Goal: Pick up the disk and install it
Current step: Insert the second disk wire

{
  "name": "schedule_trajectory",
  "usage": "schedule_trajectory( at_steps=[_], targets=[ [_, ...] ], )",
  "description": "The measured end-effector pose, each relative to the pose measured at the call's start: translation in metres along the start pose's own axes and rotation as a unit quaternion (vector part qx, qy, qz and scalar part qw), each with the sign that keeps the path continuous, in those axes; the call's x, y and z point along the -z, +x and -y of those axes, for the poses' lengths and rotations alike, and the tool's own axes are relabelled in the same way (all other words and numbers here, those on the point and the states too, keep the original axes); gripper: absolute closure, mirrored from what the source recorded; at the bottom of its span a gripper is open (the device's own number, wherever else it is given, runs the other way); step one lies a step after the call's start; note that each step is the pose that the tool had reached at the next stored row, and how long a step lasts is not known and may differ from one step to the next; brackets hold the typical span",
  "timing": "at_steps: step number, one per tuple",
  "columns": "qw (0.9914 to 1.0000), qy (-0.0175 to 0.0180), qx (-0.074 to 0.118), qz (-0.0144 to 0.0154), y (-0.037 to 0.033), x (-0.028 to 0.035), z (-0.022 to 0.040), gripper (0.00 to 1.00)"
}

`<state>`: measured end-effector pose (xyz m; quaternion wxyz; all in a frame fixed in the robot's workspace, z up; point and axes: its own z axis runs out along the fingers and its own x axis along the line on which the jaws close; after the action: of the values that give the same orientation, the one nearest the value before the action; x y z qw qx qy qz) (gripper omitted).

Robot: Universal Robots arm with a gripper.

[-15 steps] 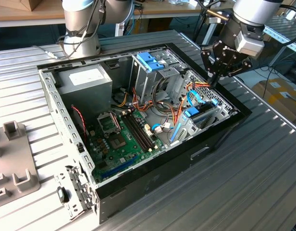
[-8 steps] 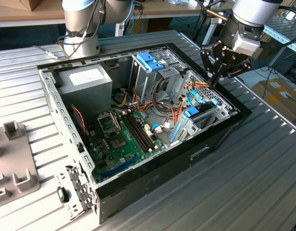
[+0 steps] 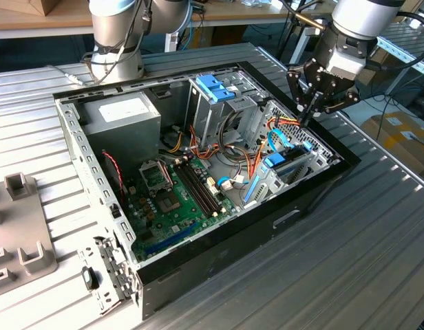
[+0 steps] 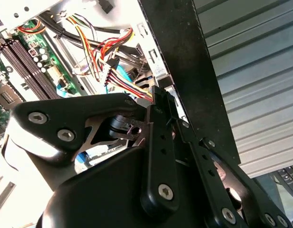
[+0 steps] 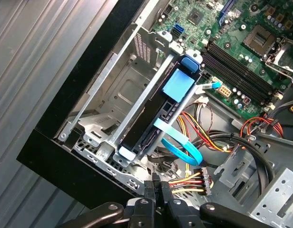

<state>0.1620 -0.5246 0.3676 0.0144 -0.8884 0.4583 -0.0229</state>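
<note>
The disk (image 5: 151, 124) stands on edge in the metal bay at the front corner of the open computer case (image 3: 322, 182). Its light-blue carrier tab (image 5: 178, 84) faces up and a light-blue ribbon cable (image 5: 177, 145) loops off it. In the exterior view the disk (image 3: 289, 165) sits low in the case on that view's right. My gripper (image 3: 309, 119) hangs above and behind it, over the case's rim, fingers closed on a power cable. In both wrist views the fingertips (image 5: 156, 184) (image 4: 158, 97) sit beside a power plug (image 5: 198, 183) with red, yellow and black wires.
A grey drive cage with a fixed blue latch (image 3: 215, 86) rises mid-case. The motherboard (image 3: 174, 189) and a power supply (image 3: 122, 113) fill the exterior view's left part. Loose cables (image 3: 250, 161) cross the middle. A grey fixture (image 3: 19, 234) lies on the ribbed table.
</note>
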Motion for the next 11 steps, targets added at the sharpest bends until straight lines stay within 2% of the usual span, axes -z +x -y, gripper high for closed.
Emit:
schedule_trajectory(
  at_steps=[11],
  targets=[
    [1.0,0.0,-0.001,-0.0001,0.0,0.0,0.0,0.83]
  ],
)
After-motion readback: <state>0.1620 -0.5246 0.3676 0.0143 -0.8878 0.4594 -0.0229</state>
